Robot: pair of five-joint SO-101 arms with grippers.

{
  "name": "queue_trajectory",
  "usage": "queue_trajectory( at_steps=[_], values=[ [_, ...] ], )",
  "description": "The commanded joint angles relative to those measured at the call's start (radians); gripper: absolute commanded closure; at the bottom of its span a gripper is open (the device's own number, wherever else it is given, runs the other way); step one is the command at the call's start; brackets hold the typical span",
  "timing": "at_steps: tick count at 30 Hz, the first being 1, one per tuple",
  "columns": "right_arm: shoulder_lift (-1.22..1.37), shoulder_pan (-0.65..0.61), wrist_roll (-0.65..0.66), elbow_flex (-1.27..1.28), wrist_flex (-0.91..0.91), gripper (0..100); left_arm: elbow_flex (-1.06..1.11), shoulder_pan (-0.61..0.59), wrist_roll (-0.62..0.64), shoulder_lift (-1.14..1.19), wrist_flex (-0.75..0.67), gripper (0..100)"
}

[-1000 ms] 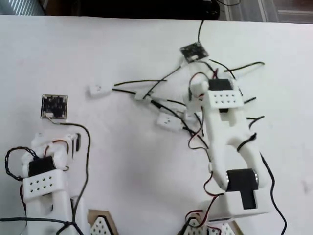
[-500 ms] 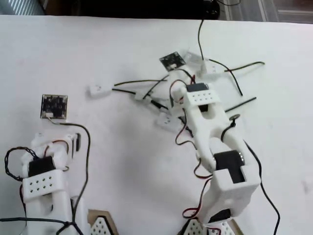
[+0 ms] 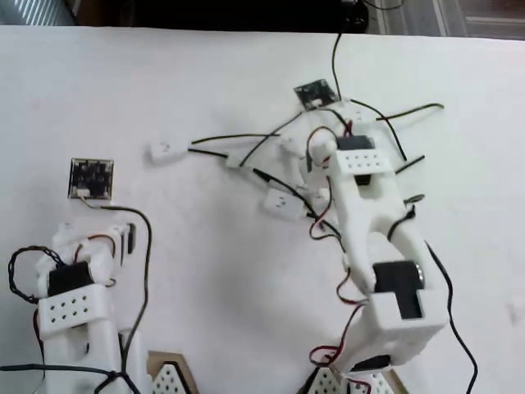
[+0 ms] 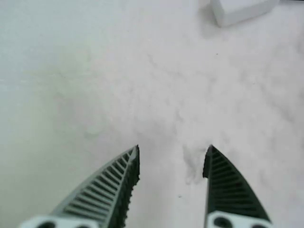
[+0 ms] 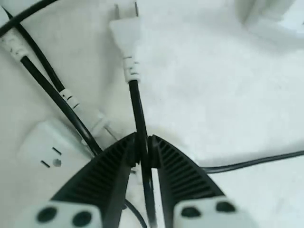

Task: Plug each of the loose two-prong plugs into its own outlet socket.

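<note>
step: seat plug | right gripper: clenched on cord just behind plug, right of table centre, toward far edge | socket: beside cord, face up | left gripper: released, near front-left corner | advice: regrip on plug body; a cord hold likely lets plug swing off line.

White arms, black servos, black cables.

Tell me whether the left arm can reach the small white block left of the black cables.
Probably yes: the open left gripper faces the small white block across bare white table.
</note>
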Motion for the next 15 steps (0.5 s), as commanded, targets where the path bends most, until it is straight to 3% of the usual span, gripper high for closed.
queue_trajectory(
  at_steps=[1, 15],
  values=[
    [-0.217, 0.035, 0.002, -0.018, 0.117, 98.1, -0.002, -0.005, 0.003, -0.019, -0.017, 78],
    [-0.545, 0.331, 0.003, -0.017, 0.449, 98.1, -0.002, -0.005, 0.003, -0.019, -0.017, 78]
  ],
)
